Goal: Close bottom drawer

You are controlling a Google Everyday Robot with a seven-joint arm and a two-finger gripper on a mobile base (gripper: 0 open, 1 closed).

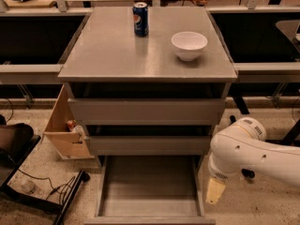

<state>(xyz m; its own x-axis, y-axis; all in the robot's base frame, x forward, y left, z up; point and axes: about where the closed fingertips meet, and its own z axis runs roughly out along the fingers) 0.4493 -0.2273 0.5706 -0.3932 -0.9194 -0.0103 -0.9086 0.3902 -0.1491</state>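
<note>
Camera view — the bottom drawer (150,186) stands pulled out, the gripper (214,191) just right of it — spread or pressed together, I cannot tell.

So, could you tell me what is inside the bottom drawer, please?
The bottom drawer shows only bare grey tray floor; its rear is hidden beneath the middle drawer. The claw hangs outside, by its right wall.

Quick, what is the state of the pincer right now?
The pincer: state cannot be told. It hangs to the right of the open bottom drawer.
</note>
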